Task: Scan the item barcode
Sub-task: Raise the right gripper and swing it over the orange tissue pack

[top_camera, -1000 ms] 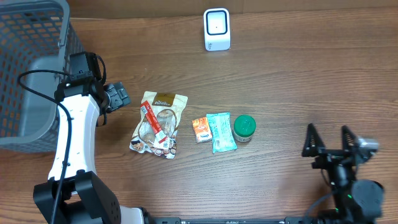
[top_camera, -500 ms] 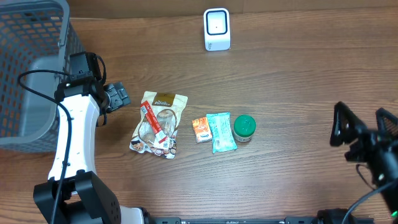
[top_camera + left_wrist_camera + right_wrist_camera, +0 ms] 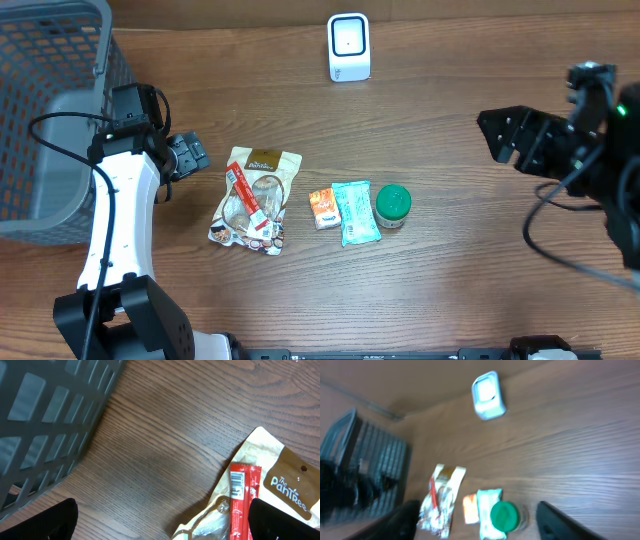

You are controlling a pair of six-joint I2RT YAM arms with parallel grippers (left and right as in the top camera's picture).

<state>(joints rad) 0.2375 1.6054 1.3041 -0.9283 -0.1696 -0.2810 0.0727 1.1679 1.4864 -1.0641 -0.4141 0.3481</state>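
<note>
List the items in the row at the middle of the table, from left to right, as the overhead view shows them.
brown snack pouch → small orange packet → teal packet → green-lidded jar

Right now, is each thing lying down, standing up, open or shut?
snack bag, lying flat, red stick on top
orange packet, lying flat
teal pack, lying flat
green-lidded jar, upright, lid on
scanner, standing upright
basket, upright
left gripper, jaws open, empty
right gripper, jaws open, empty
</note>
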